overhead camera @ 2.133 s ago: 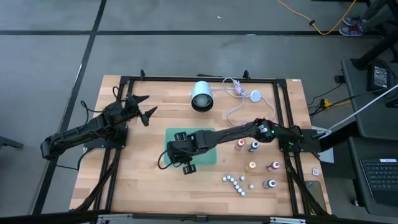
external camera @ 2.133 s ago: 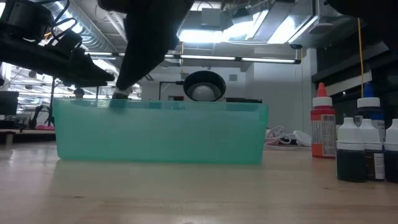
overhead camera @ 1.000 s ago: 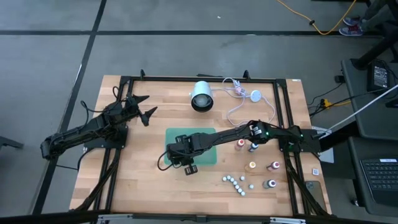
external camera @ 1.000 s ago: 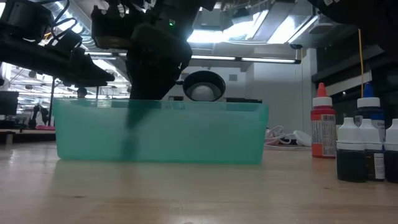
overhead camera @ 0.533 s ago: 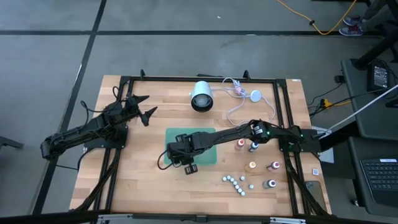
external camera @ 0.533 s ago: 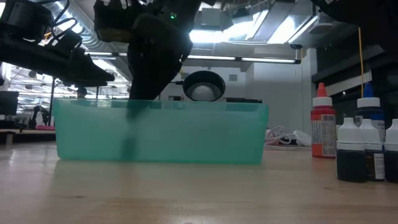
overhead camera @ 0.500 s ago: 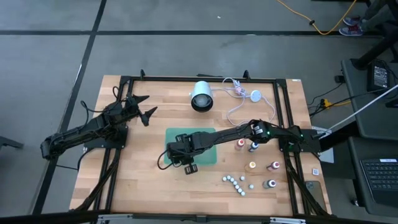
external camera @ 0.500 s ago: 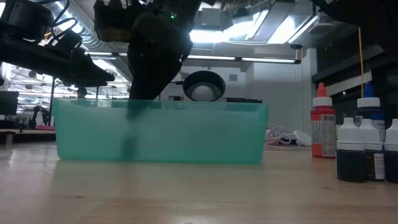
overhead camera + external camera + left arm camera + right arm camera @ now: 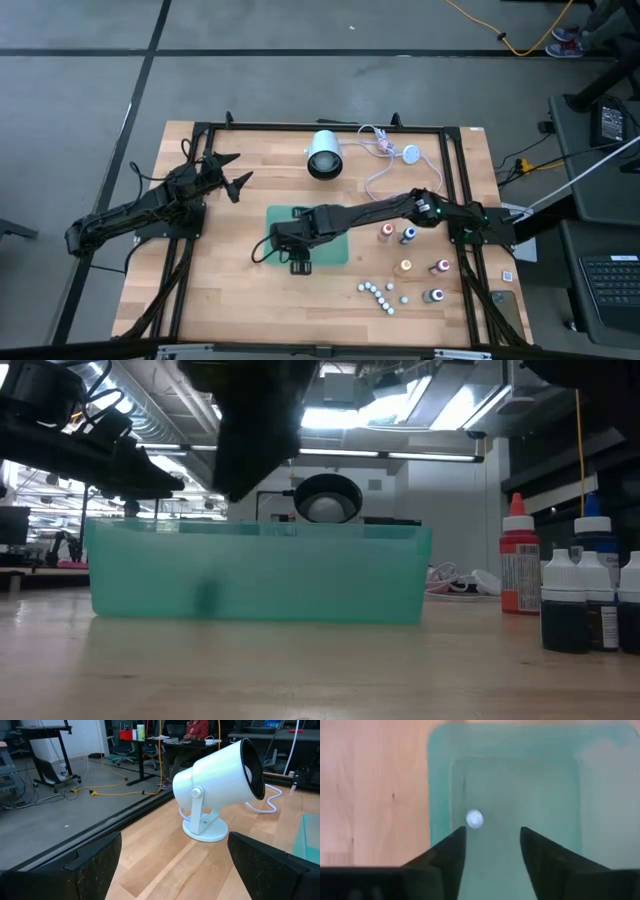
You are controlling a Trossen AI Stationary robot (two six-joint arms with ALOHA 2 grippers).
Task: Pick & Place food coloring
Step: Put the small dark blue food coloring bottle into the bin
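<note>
A green translucent bin sits mid-table. My right gripper hangs open over the bin's left end, fingers pointing down, clear above the rim in the low view. Below it, one small bottle stands on the bin floor with its pale cap facing up; it shows as a dark shape through the wall. Other food coloring bottles stand on the table to the right: red, blue, orange, dark red, dark grey. My left gripper waits open near the table's left edge.
A white round lamp on a stand sits near the far edge, its white cable trailing right. Several small white-capped bottles stand near the other bottles. A black frame borders the table. Bare wood lies between the bin and the near edge.
My right gripper went down into the bin's left end, stayed there, and has now risen clear above the rim. The small bottle it carried stays behind on the bin floor. The left arm has kept still.
</note>
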